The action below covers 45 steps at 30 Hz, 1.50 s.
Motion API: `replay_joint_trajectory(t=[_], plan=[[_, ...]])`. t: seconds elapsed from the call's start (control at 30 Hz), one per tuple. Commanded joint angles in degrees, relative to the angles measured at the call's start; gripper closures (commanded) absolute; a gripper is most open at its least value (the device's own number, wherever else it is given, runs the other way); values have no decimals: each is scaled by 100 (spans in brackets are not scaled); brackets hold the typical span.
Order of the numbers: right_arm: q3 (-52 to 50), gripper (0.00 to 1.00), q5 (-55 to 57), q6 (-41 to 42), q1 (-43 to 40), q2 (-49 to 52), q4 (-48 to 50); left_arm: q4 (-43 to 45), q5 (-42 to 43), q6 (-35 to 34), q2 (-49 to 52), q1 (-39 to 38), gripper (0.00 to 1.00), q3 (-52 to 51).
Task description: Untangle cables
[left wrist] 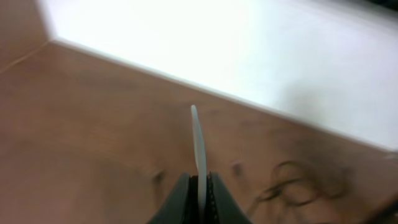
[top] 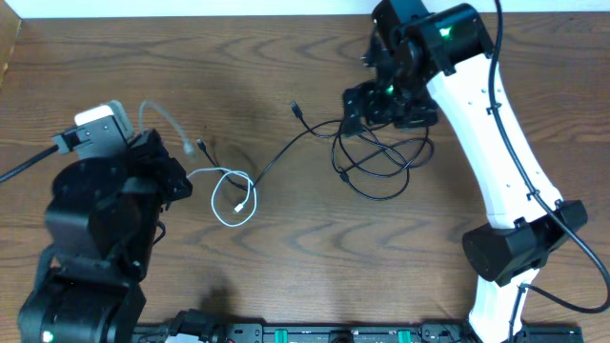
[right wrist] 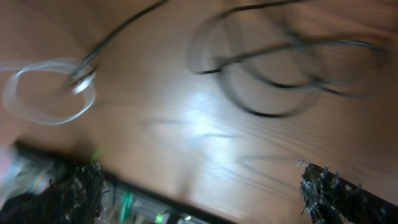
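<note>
White cable (top: 233, 195): it lay in a loose loop on the table, left of the middle. One part of it was pinched in the left gripper.
Black cables (top: 381, 157): a tangle of several loops lay right of the middle, below the right gripper. One strand ran out to the left and reached the white loop.
Left gripper (left wrist: 200, 190): it was closed on the white cable, which stood up between the fingers as a thin pale strip.
Right gripper (right wrist: 200, 169): its jaws stood wide apart with nothing between them, above the table near the black tangle.
Table (top: 286, 248): brown wood with a visible grain. It was a little glossy and showed a pale reflection in the right wrist view.
Rail (top: 315, 333): a black bar with small green lights ran along the near edge.
Wall (left wrist: 249, 50): it was plain white and met the far edge of the table.
Sharpness: both wrist views were blurred.
</note>
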Motion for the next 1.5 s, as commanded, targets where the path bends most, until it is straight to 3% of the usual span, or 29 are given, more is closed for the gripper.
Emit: replay_joint_trajectory(t=[0.0, 0.27, 0.33, 0.53, 0.97, 1.2, 1.3, 1.4, 1.47], plan=[[15, 1, -1296, -960, 570, -42, 96, 420, 953, -120, -136, 2, 93, 24], [-26, 1, 415, -942, 2190, -39, 1014, 815, 929, -634, -151, 2, 93, 138], [-26, 1, 892, -479, 2411, -39, 1150, 857, 901, -629, -138, 2, 93, 315], [-26, 1, 1088, 356, 2415, -39, 1368, 579, 715, -629, -120, 2, 93, 999], [-352, 2, 761, 673, 2494, 431, 2269, 323, 389, -839, -111, 2, 93, 1650], [-358, 22, 662, 101, 2509, 719, 2197, 83, 155, -796, -107, 2, 93, 1722], [-361, 41, 887, 24, 2509, 798, 2096, 81, 155, -800, -107, 2, 93, 1722], [-361, 67, 909, -22, 2483, 804, 2114, 15, 155, -802, -107, 2, 92, 1722], [-361, 93, 903, -17, 2474, 802, 2153, -70, 153, -800, -107, 2, 92, 1720]])
